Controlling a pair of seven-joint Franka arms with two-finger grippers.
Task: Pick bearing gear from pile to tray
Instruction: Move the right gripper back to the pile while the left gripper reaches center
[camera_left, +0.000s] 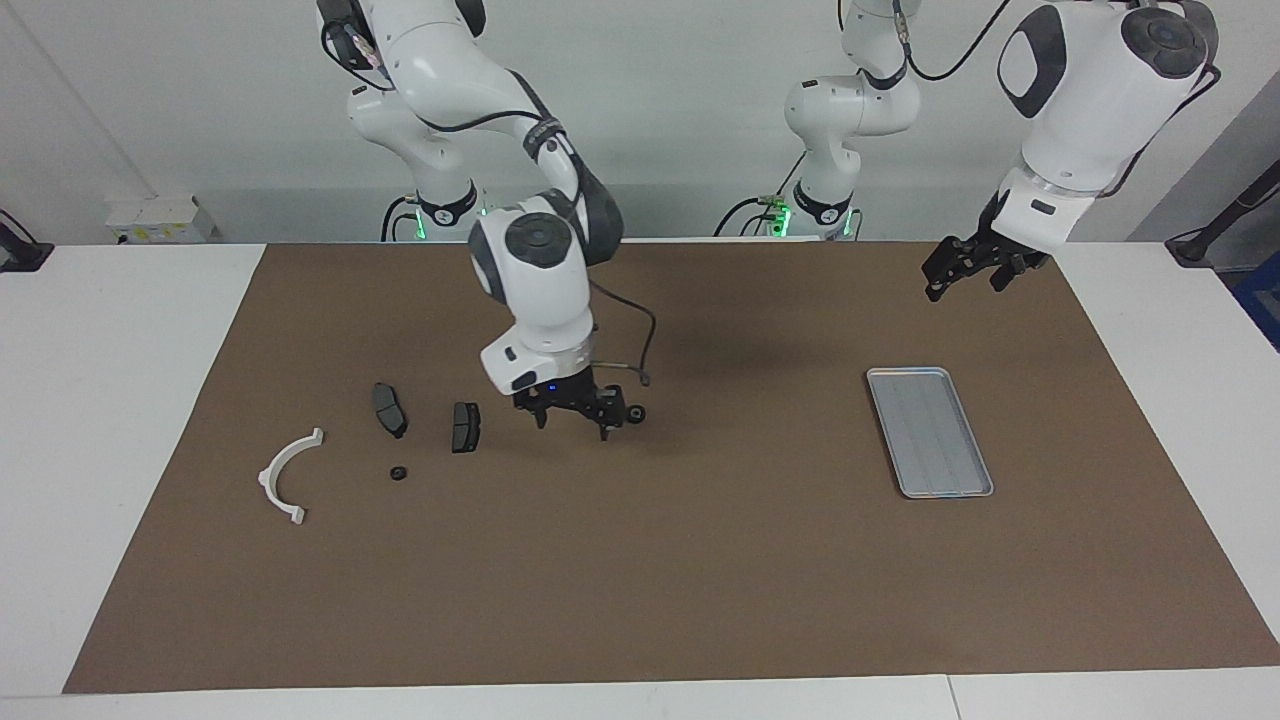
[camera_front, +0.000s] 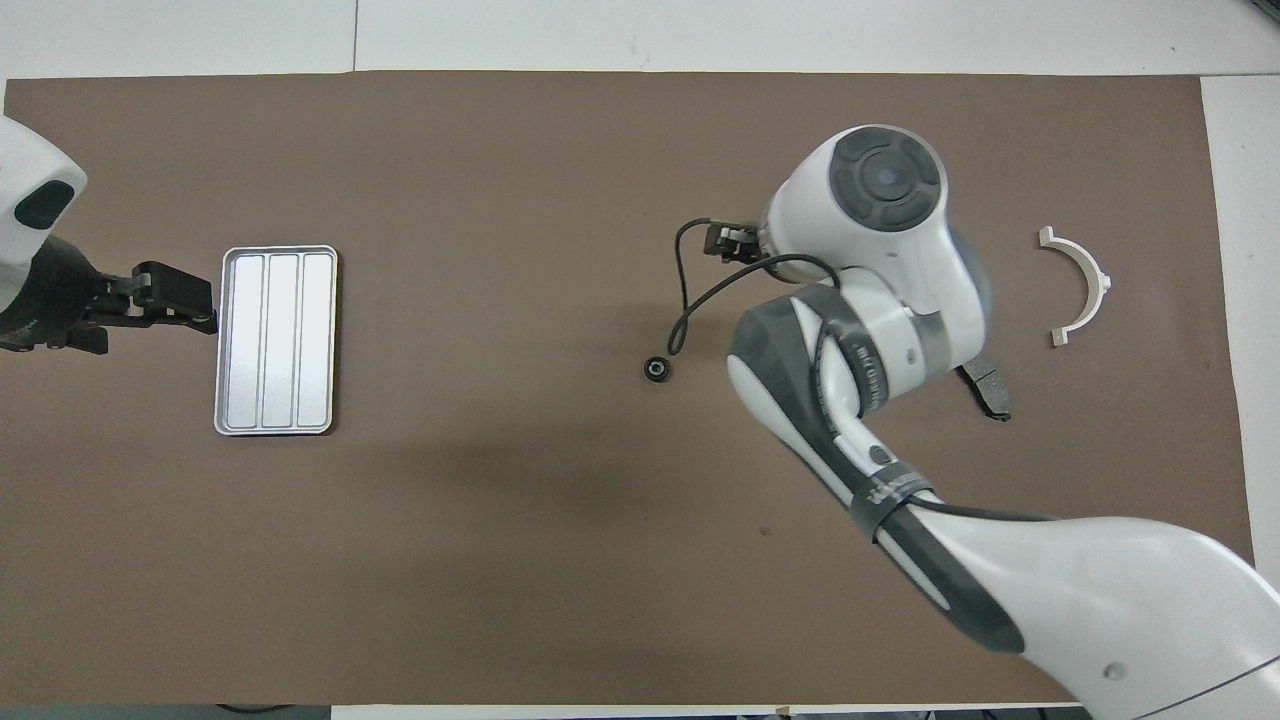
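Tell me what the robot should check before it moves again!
1. Right gripper open: ok, nothing is held.
2. Black ring in the tray: not ok, it lies on the mat mid-table, beside the right gripper.
3. Ring clear of the right gripper's fingers: ok, they do not touch it.
4. Tray has room: ok, nothing lies in it.
5. Left gripper out of the way: ok, it waits open over the mat beside the tray.
6. Second ring reachable: ok, it lies loose, apart from the brake pads and the white bracket.
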